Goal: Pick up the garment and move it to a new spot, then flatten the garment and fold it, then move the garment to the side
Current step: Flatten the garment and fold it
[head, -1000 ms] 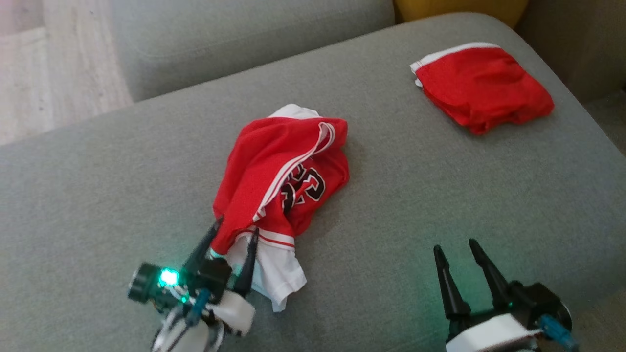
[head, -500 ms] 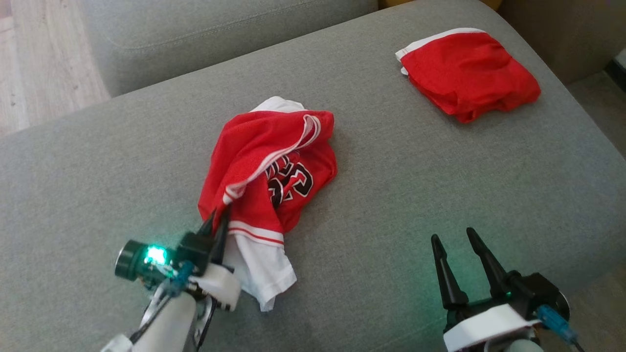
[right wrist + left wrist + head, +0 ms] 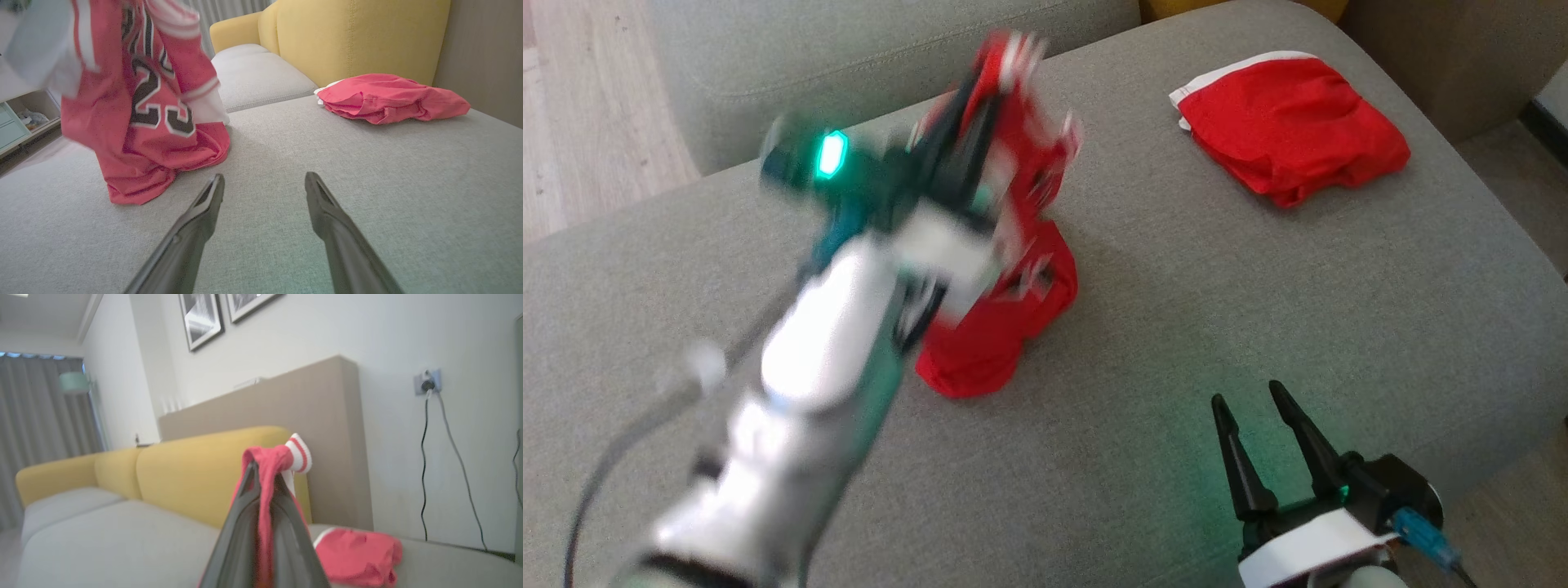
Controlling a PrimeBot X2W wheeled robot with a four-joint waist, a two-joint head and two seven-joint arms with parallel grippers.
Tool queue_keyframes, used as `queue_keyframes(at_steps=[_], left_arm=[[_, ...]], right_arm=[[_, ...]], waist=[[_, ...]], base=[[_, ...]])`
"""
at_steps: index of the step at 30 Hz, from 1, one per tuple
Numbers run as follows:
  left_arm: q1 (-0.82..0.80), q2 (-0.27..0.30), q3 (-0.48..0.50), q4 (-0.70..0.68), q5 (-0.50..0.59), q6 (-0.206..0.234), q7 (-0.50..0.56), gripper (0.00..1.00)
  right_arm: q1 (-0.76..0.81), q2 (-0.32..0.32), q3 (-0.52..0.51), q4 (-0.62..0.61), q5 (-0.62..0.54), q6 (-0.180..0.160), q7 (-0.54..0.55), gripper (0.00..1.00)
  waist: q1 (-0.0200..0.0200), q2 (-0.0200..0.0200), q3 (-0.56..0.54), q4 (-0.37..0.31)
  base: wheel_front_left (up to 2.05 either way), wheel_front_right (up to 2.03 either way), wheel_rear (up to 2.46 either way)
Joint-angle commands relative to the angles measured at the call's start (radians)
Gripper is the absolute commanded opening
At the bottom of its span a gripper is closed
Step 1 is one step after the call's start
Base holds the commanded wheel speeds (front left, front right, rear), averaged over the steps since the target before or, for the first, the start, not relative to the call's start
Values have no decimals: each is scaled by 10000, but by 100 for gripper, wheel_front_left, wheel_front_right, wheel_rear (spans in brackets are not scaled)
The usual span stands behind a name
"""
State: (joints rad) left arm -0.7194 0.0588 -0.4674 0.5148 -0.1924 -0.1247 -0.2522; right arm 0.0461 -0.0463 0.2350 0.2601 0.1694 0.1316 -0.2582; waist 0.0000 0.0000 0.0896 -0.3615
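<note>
Pick-up in hand: I have the left fingers (image 3: 241, 531) clamped on the jersey (image 3: 143, 134), partly on the sofa (image 3: 367, 171); right fingers (image 3: 200, 220) apart; next, lift clear and carry.

left tool (image 3: 264, 477) gripping red garment (image 3: 266, 458), yellow sofa (image 3: 184, 473)

The jersey (image 3: 139, 134), pinched in the left claw (image 3: 265, 473), is hanging as thin, matt red cloth with ribbed white-and-red trim. Under the right claw (image 3: 264, 176), the sofa cushion (image 3: 367, 171) is showing a coarse, matt grey weave. The right claw's fingers (image 3: 192, 228) are looking like smooth, dark plastic. Beyond them, the folded garment (image 3: 388, 98) is lying as soft matt cloth.
</note>
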Motion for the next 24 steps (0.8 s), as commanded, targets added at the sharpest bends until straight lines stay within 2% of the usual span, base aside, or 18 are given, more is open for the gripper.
queue_keyframes(at_steps=[1, 4, 7, 12, 13, 17, 21, 24], left_arm=[[-1541, 82, -108, -463, -441, -51, -86, 0], [-3435, 209, -386, -682, -1352, -55, -89, 0], [-4858, 580, 237, -932, -1705, -56, -91, 0], [-5093, 1444, 1221, -746, -1663, 281, -93, 0], [-4359, 1934, 1638, -632, -1719, 578, -93, 0], [-1503, 2478, 2341, -659, -2297, 901, -94, 0], [1656, 2560, 3225, -858, -2835, 1064, -94, 0], [3300, 2522, 3637, -662, -2662, 1051, -94, 0]], right_arm=[[-511, -39, 316, -323, 102, -9, -36, 100], [-594, -39, 443, -404, 230, -9, -36, 100], [-610, -39, 579, -470, 313, -9, -36, 100], [-519, -39, 620, -488, 308, -9, -36, 100], [-435, -39, 562, -512, 249, -9, -36, 100], [-245, -39, 309, -564, 57, -9, -36, 100], [-190, -39, 271, -620, -247, -9, -36, 100], [-226, -39, 231, -659, -409, -9, -36, 100]], waist=[[0, 0, -35, -4], [0, 0, -66, 28], [0, 0, -145, 124], [0, 0, -300, 378], [0, 0, -347, 591], [0, 0, -256, 1173], [0, 0, 117, 1699], [0, 0, 370, 2025]], base=[[0, 0, 0], [0, 0, 0], [0, 0, 0], [0, 0, 0], [0, 0, 0], [0, 0, 0], [0, 0, 0], [0, 0, 0]])
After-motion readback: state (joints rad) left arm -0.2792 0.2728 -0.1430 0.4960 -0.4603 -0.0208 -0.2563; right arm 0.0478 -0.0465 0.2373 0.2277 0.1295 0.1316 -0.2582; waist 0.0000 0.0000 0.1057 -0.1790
